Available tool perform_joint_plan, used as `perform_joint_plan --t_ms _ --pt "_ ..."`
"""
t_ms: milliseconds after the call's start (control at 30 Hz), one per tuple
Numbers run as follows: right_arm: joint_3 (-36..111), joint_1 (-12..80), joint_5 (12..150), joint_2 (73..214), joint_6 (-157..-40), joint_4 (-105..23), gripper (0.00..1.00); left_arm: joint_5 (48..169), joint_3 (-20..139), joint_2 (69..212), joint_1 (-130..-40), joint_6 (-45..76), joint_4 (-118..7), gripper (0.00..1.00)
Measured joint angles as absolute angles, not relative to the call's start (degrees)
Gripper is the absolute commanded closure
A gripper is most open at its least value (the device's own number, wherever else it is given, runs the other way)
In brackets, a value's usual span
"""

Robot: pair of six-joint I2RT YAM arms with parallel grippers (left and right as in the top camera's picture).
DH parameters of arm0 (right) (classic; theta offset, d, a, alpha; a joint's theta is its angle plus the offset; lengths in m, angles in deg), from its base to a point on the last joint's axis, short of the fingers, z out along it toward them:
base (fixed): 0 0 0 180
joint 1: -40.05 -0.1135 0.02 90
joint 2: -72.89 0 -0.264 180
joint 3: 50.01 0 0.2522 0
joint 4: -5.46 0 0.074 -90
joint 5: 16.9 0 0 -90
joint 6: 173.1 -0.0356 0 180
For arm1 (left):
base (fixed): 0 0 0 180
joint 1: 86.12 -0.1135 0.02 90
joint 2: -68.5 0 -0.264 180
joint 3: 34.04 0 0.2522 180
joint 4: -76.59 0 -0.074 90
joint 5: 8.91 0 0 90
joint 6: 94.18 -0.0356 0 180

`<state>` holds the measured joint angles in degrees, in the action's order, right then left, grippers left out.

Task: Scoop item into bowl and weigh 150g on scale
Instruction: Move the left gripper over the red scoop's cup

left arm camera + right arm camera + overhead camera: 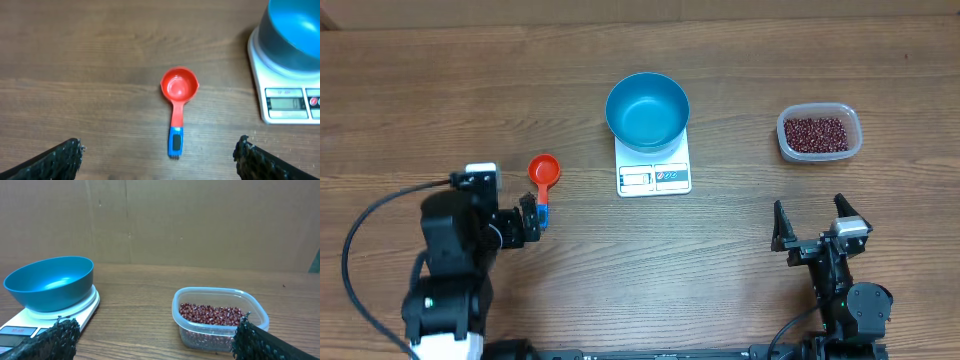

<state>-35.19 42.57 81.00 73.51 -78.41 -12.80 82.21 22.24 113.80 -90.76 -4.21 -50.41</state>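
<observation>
the blue bowl (647,108) is sitting on the white scale (655,179) at about 12 o'clock on the worktop (720,270), placed so that whatever is tipped in is being weighed at once; the bowl is looking empty. the beans (813,132) are lying heaped in a clear tub (858,138) at roughly 2 o'clock, well apart from the scale. a red scoop (544,172) is lying flat at 9 o'clock from the scale. its cup is facing 12 and its blue-tipped handle is pointing to 6, straight at the left arm (450,235), which is making the handle the easy part to grab. the left jaws are standing wide open just short of that handle end, holding nothing. the right arm (840,290) is sitting at about 4 o'clock. the right jaws are likewise gaping fully and gripping nothing, facing the tub, probably to steady it. i am judging the task as only starting, with picking up the scoop as the step in hand.
</observation>
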Motion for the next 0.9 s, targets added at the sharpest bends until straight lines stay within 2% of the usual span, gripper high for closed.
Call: perform_joint_plan --t_ms 267,900 --pt "-35.19 42.57 81.0 73.51 -78.41 -12.75 0.0 82.67 29.02 123.63 -90.76 -4.21 -45.55 0.01" --pt "-35.19 42.57 81.0 73.51 -78.44 -12.73 0.0 83.5 41.3 136.07 -90.76 -4.63 -35.48 0.0"
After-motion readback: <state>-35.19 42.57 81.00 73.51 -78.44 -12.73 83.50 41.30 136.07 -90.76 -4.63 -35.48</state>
